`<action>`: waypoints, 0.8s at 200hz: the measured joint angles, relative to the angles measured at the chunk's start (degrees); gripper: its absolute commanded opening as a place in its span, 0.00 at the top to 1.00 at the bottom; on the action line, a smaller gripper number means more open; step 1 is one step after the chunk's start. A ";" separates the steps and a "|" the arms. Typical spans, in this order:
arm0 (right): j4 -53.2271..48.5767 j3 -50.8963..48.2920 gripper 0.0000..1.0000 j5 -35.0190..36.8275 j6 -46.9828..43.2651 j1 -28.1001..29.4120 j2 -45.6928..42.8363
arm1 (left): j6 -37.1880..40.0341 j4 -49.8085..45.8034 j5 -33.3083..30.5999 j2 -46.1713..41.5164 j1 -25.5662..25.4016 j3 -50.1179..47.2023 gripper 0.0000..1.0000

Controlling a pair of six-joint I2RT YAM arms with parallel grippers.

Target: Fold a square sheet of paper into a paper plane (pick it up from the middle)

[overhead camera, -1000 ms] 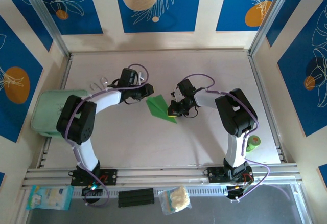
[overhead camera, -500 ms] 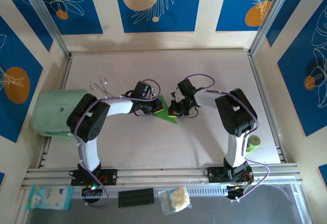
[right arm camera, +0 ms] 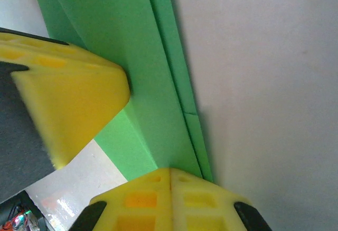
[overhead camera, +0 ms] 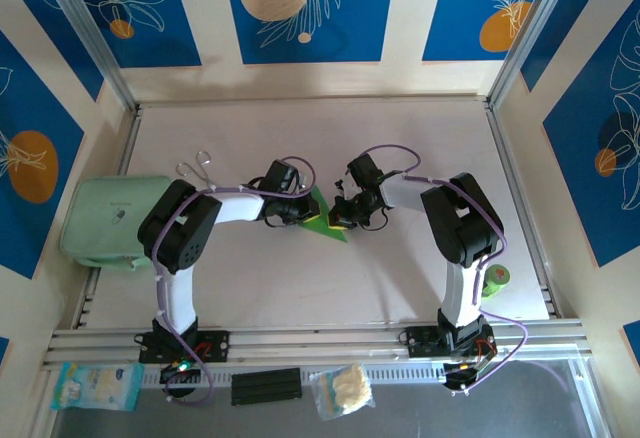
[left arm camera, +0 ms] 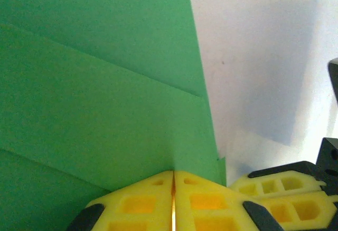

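Note:
The square sheet of paper (overhead camera: 320, 200) is bright green and folded into a layered, pointed dart shape at the middle of the table. My left gripper (overhead camera: 298, 210) is closing on its left side. In the left wrist view the yellow jaws (left arm camera: 173, 174) close on a crease of the green paper (left arm camera: 105, 83). My right gripper (overhead camera: 338, 216) is shut on the paper's right side. In the right wrist view its jaws (right arm camera: 170, 172) pinch the layered green paper (right arm camera: 137, 57), and a left finger (right arm camera: 68, 99) presses the paper from the left.
A pale mint-green pouch (overhead camera: 105, 220) lies at the table's left edge. A pair of scissors (overhead camera: 195, 166) lies behind the left arm. A small green roll (overhead camera: 496, 278) stands by the right arm's base. Two plastic bags (overhead camera: 345, 388) lie below the front rail.
My left gripper has moved right to the paper and is closing on its left side. The right gripper has stayed shut on the paper without moving.

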 measured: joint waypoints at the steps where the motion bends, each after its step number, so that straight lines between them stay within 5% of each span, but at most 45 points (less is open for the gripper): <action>1: 0.00 0.00 0.99 0.02 0.00 0.00 0.00 | 0.00 -0.02 -0.02 0.02 0.02 0.00 0.89; 53: -0.04 0.00 0.99 0.17 0.00 0.00 0.00 | 1.14 -3.32 0.04 0.70 1.62 1.95 0.89; 160: 0.61 -0.20 0.99 0.15 0.02 -0.11 0.00 | 8.28 -9.35 3.21 3.87 13.70 8.02 0.89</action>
